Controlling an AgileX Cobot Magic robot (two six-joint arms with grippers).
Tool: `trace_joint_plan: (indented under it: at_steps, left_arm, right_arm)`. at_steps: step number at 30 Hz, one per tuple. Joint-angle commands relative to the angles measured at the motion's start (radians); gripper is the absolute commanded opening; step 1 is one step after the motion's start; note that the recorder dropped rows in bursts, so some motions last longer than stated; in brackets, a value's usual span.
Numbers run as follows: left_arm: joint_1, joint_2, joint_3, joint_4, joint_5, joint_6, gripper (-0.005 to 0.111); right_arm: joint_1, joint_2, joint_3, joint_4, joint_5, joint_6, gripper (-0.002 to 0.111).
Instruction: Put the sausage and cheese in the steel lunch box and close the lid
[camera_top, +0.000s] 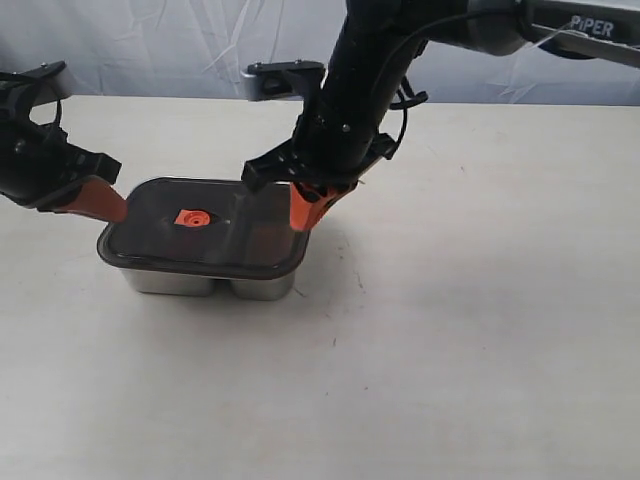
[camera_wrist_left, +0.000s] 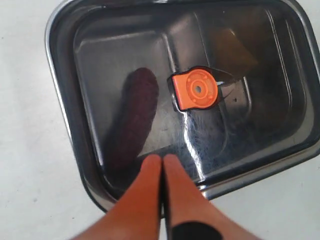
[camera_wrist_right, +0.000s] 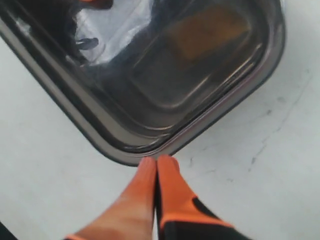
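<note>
The steel lunch box (camera_top: 170, 279) stands on the table with the dark smoky lid (camera_top: 230, 240) lying on top, its orange valve tab (camera_top: 190, 217) facing up. Through the lid the dark-red sausage (camera_wrist_left: 134, 117) shows dimly in one compartment and the yellow-orange cheese (camera_wrist_right: 207, 31) in another. My left gripper (camera_top: 118, 212) is shut, empty, with its tips over the lid's left end (camera_wrist_left: 161, 159). At the lid's right corner my right gripper (camera_top: 300, 222) is shut on nothing, tips (camera_wrist_right: 157, 161) at the rim.
The pale table (camera_top: 480, 330) stretches around the box, with faint scuff marks (camera_wrist_right: 270, 145) beside the box's right corner. A white cloth backdrop (camera_top: 150, 50) hangs behind the table's far edge.
</note>
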Motion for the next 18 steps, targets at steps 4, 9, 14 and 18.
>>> trace_joint_plan:
  at_steps: [4,9,14,18]
  left_arm:
    - [-0.002,0.022,-0.001,0.004,0.023,-0.011,0.000]
    - [-0.002,0.021,-0.001,0.009,0.013,-0.011,0.000]
    - [-0.002,0.021,-0.001,0.004,0.002,-0.011,0.000]
    - [-0.002,0.021,-0.001,0.010,0.000,-0.011,0.000]
  right_arm:
    - [0.027,-0.009,0.053,0.003,0.024,-0.012,-0.001]
    - [0.027,-0.029,0.056,0.001,0.024,-0.019,-0.001]
    - [0.034,-0.006,0.068,0.014,0.024,-0.037,-0.001]
    - [0.034,0.006,0.072,0.018,0.024,-0.037,-0.001]
